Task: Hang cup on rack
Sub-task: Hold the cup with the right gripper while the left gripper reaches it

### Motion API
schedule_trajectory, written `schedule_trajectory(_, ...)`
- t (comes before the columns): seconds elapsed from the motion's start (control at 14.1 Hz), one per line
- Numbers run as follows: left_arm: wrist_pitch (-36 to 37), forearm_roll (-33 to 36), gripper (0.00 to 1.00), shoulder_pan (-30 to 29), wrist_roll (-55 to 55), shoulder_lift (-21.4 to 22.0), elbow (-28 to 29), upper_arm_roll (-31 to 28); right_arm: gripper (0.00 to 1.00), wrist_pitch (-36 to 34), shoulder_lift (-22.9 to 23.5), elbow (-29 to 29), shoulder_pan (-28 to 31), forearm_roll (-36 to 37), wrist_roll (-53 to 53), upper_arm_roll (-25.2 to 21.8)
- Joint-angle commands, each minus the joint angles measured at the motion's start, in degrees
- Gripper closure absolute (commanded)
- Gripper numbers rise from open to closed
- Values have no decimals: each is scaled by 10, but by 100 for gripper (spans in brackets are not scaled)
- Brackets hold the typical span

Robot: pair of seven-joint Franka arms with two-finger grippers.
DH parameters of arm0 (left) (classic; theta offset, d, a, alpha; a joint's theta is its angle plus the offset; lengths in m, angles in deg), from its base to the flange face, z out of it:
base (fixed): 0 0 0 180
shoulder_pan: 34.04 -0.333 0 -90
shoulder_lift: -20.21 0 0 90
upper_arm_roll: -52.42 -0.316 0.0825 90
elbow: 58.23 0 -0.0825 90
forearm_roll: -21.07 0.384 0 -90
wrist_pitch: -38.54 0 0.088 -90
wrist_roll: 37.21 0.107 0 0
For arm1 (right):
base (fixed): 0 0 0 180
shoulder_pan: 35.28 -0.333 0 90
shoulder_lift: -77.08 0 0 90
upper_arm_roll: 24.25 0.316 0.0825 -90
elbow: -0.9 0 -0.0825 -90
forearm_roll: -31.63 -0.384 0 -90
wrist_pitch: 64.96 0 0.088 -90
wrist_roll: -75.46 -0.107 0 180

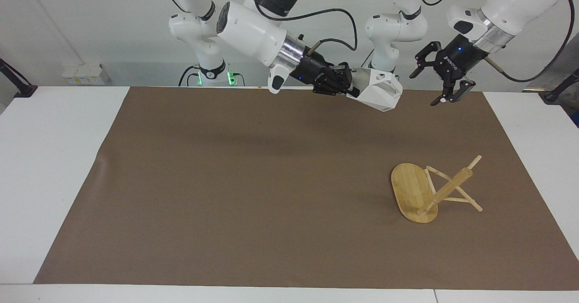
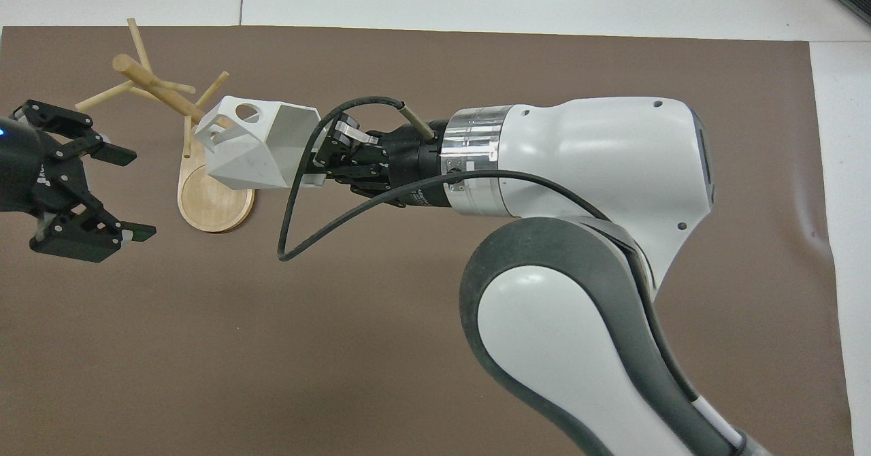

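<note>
Brown and matte, a smooth rectangular mat (image 1: pixel 253 190) covers most of the white table (image 1: pixel 49 167), leaving pale margins at its ends. Next in size come the glossy white arms: in the overhead view the right arm sweeps up from about five o'clock toward the centre, ending in a brushed metal collar and the black right pincer (image 1: pixel 347 85) (image 2: pixel 320 160), which is pinched on the rim wall of the cup (image 1: pixel 377 90) (image 2: pixel 255 144). The cup is matte white with angular faceted sides and a handle pierced by a round hole; it is held tipped on its side in the air, over the mat's edge nearest the robots in the facing view. The rack (image 1: pixel 429 192) (image 2: pixel 184 143) of light bamboo stands upright at roughly four o'clock in the facing view, toward the left arm's end of the mat: its flat oval base lies flat, the thick round post rises upward, and thin pegs splay out above the mat. The black left pincer (image 1: pixel 436 79) (image 2: pixel 102 194), at about one o'clock there, hangs over the mat with fingers spread, holding nothing.
</note>
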Motion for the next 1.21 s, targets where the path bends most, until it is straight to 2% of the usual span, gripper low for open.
schedule_trajectory(0.0, -36, -39, 0, -5, 52, 13, 25, 1, 100, 11, 2, -3, -7, -13, -4, 1)
schedule_trajectory(0.43, -117, -113, 0, -4, 76, 56, 119, -1, 100, 13, 8, -5, -10, -12, -4, 1)
schedule_trajectory(1.14, -154, -148, 0, 24, 99, 55, 123, 6, 100, 17, 16, -3, -31, -4, -5, 1)
